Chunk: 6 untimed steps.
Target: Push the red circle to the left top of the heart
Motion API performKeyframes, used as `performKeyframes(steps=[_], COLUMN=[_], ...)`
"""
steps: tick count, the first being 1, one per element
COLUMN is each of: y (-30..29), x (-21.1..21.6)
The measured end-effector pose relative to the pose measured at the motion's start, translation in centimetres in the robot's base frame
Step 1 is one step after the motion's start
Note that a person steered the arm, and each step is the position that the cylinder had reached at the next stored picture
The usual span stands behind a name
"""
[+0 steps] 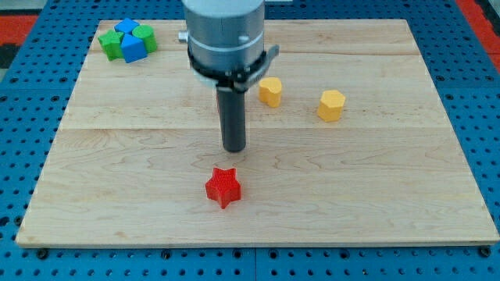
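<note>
No red circle shows, perhaps hidden behind the arm, so my tip [233, 148] (a bare rod, no pincer), just above the red star [223, 187], might wrongly shove that star toward the likely yellow heart [270, 91] farther up-right of it.

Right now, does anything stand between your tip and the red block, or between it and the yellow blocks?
No block does. My tip is above the red star; only my rod crosses its line to the left yellow block.

board: pale wooden planks [117, 156] | surround: blue perforated base [23, 117] | light: even
</note>
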<state>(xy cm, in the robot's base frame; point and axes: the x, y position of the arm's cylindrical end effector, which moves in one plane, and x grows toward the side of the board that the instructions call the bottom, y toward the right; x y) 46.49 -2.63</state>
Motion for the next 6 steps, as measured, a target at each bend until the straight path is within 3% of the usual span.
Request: performKeyframes(steps=[1,2,5,6], y=[-0.4,-2.3,6.2,4.1], x=[-4.1,-5.3,-15.1,-17.0])
